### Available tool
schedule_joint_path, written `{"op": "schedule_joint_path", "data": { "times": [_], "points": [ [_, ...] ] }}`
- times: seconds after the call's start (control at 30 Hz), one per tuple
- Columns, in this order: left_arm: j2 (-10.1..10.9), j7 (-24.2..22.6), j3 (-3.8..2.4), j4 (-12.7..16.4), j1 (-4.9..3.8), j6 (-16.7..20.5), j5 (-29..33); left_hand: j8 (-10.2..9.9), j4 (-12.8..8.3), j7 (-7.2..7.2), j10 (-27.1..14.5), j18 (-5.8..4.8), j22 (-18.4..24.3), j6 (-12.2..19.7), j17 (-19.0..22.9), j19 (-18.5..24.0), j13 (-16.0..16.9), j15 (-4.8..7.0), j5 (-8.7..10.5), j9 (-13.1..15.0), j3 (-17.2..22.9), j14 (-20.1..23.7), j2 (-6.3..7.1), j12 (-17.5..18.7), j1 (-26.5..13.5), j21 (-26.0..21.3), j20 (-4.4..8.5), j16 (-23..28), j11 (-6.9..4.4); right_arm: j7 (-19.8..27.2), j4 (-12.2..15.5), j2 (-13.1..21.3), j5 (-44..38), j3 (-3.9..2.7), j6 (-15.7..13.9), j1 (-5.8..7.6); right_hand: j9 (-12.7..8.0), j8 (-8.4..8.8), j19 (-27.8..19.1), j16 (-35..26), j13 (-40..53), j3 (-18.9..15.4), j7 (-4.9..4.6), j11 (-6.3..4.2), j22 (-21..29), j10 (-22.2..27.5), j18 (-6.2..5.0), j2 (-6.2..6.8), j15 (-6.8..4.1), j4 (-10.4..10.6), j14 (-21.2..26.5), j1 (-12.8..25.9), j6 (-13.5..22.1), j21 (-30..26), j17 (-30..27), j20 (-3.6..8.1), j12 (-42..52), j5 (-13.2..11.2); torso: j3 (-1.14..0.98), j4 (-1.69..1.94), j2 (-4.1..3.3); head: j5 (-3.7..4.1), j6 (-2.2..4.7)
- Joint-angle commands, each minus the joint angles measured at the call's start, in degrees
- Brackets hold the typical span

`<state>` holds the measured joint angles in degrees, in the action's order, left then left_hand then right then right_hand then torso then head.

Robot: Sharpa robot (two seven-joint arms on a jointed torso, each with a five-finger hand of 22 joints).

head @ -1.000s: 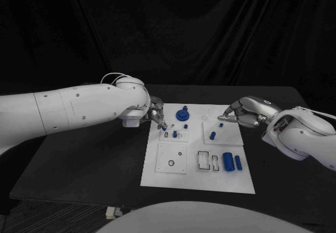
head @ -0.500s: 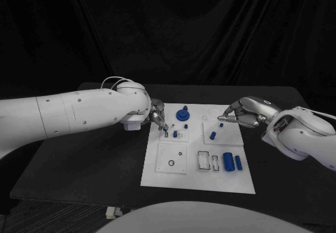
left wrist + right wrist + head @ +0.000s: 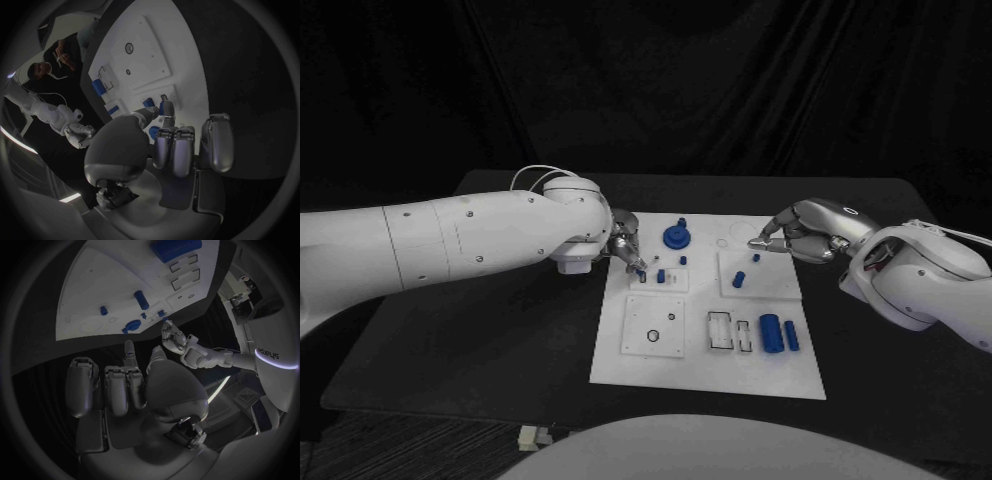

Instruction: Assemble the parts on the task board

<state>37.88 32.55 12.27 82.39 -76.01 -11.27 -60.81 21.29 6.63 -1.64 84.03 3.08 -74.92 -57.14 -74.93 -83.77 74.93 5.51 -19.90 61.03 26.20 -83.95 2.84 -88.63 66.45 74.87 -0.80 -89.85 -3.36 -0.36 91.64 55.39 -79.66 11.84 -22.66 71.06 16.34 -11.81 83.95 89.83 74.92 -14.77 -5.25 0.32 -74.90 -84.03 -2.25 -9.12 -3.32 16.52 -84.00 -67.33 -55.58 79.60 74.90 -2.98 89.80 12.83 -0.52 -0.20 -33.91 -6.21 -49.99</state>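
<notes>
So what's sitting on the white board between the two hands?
In the head view, a round blue part with a peg on top stands between the left hand and right hand.

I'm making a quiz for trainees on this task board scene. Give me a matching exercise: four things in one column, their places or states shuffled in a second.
Things:
1. left hand
2. right hand
3. large blue cylinder
4. round blue knob

Places:
A. lying on the task board near edge, right side
B. over the board's far right corner
C. standing at the board's far edge, middle
D. at the board's far left corner

Pairs: 1-D, 2-B, 3-A, 4-C
</notes>
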Motion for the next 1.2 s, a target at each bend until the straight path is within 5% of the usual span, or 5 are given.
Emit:
{"op": "schedule_joint_path", "data": {
  "times": [0.03,1.2],
  "points": [
    [-0.2,-0.3,-0.04,0.0,0.24,0.4,-0.2,-0.3,-0.6,0.47,5.0,0.11,-10.8,0.1,-15.1,0.3,13.7,0.04,-0.12,0.0,0.8,-6.1,-0.55,0.3,0.1,-0.3,-0.15,-0.2,0.41,-0.9,0.1,-0.1,-0.1,-0.03,0.1,-0.16,0.1,-0.25,0.4,-0.2,15.1,-0.3,0.17,0.29,-11.5,-6.0,-0.42,-0.34,0.41,0.1,-5.8,-0.3,-0.4,-0.2,14.6,-0.48,0.2,0.1,-0.02,0.01,-0.02,-0.07,-0.01],
    [-1.2,-0.3,-0.04,-1.3,0.97,-0.8,-0.2,-1.0,-0.6,0.3,4.6,0.22,-10.6,0.7,-15.1,0.6,13.1,-0.1,1.51,-0.4,0.5,-6.1,-0.68,1.0,-1.1,-1.0,-0.28,-0.2,0.57,-0.8,-0.2,0.0,-0.1,-0.03,0.2,-0.54,0.1,-0.28,0.3,-0.4,15.1,-0.4,0.17,0.31,-11.5,-6.0,-0.46,-0.37,0.43,0.0,-5.8,-0.6,-0.5,-0.4,14.5,-0.5,0.2,0.2,-0.01,-0.01,-0.02,0.08,-0.01]
  ]
}}
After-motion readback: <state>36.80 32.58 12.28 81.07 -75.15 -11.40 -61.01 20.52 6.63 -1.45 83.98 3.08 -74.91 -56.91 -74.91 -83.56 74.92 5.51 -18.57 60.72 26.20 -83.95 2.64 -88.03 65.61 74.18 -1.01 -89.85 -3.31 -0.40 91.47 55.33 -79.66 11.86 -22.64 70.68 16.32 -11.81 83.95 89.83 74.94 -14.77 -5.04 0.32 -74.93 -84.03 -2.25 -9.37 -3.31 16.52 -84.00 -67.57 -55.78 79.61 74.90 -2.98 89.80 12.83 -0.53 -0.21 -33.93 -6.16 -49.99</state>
